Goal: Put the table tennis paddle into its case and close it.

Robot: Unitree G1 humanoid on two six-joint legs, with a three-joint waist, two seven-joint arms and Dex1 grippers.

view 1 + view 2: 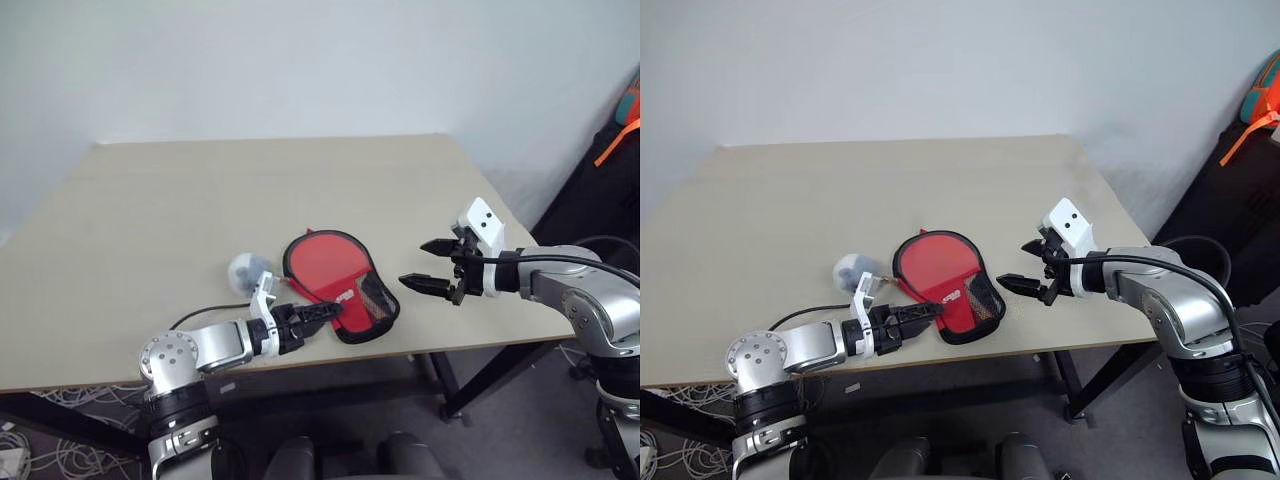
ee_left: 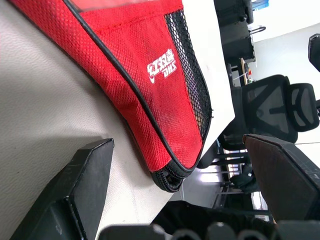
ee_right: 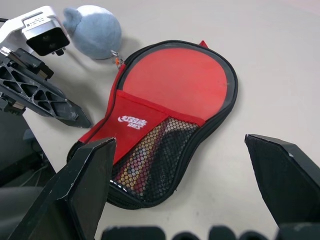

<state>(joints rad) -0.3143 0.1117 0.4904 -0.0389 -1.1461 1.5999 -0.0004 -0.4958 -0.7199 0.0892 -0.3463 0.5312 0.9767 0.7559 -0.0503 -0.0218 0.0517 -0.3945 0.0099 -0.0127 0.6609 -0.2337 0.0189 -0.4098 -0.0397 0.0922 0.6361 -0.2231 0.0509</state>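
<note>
The red case (image 1: 335,270) lies flat near the table's front edge, its black mesh pocket (image 3: 160,152) and white logo facing up. It looks closed, with the table tennis paddle's red face visible through its clear window; a reddish shape shows through the mesh. My left gripper (image 1: 322,312) is open and low at the case's narrow end (image 2: 167,175), which sits between its fingers without touching them. My right gripper (image 1: 416,265) hovers open above the table, just right of the case, with nothing between its fingers.
A small grey-blue plush toy (image 1: 248,268) rests against the case's left side, by a zip pull (image 3: 118,61). The table's front edge (image 1: 470,345) runs close under both grippers. Office chairs (image 2: 280,105) stand beyond it, and dark bags (image 1: 615,150) sit at the far right.
</note>
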